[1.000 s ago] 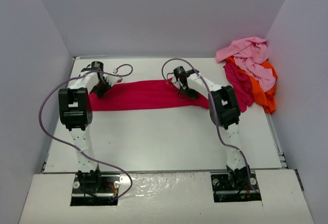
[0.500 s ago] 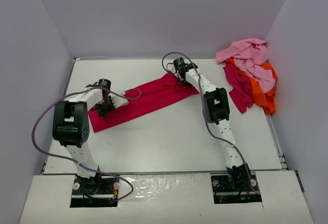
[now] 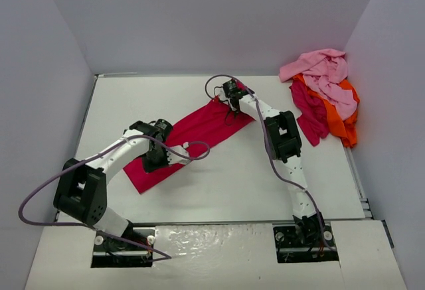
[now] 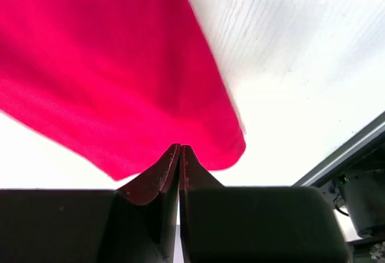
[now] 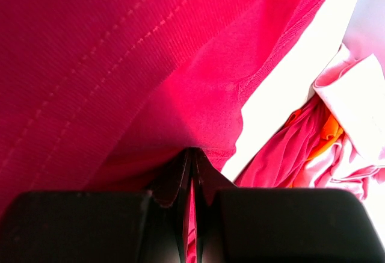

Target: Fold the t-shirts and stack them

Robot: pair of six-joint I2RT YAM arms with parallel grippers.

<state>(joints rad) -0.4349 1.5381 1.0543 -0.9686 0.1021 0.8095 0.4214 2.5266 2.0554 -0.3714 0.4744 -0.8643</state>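
White tabletop [image 3: 226, 170] within pale walls [image 3: 199, 24], left end effector [image 4: 180, 148] and right end effector [image 5: 191, 152] tight on crimson t-shirt [image 3: 199, 123] ends

You're looking into a robot test cell, a lab rig. The white worktop [image 3: 219, 184] is boxed in by plain pale walls [image 3: 199, 24] at the back and on both sides. The left arm [image 3: 116, 156] and right arm [image 3: 282, 137] are bolted to a white base plate [image 3: 212, 250] at its near edge, and purple cables [image 3: 208, 149] loop loose off them. On the worktop lie a red shirt [image 3: 199, 127] and a heap of shirts [image 3: 325, 97] in the far right corner.
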